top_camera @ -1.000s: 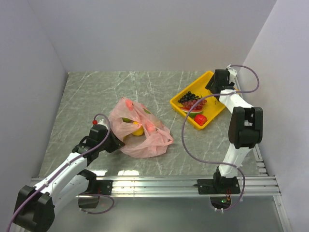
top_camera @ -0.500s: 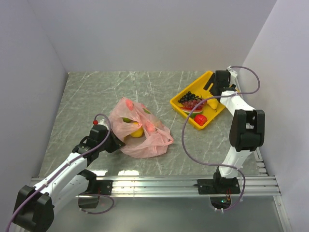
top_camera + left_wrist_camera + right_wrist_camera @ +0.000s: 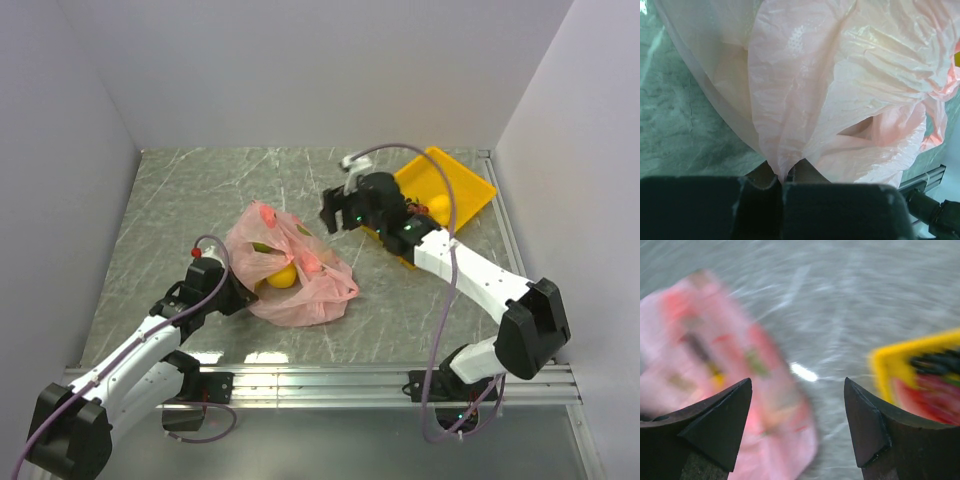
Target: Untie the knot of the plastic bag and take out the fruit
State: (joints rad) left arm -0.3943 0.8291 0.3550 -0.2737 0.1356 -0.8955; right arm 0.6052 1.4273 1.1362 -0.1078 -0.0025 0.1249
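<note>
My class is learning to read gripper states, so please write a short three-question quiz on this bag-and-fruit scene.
1. True or false: the left gripper is shut on the pink plastic bag.
2. The right gripper is: A) shut on the bag; B) open, holding nothing; C) out of sight.
3. What colour is the round fruit showing through the bag in the top view?
Key: 1 true; 2 B; 3 yellow.

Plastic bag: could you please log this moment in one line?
left end effector shut on plastic bag | right end effector open | fruit inside bag
</note>
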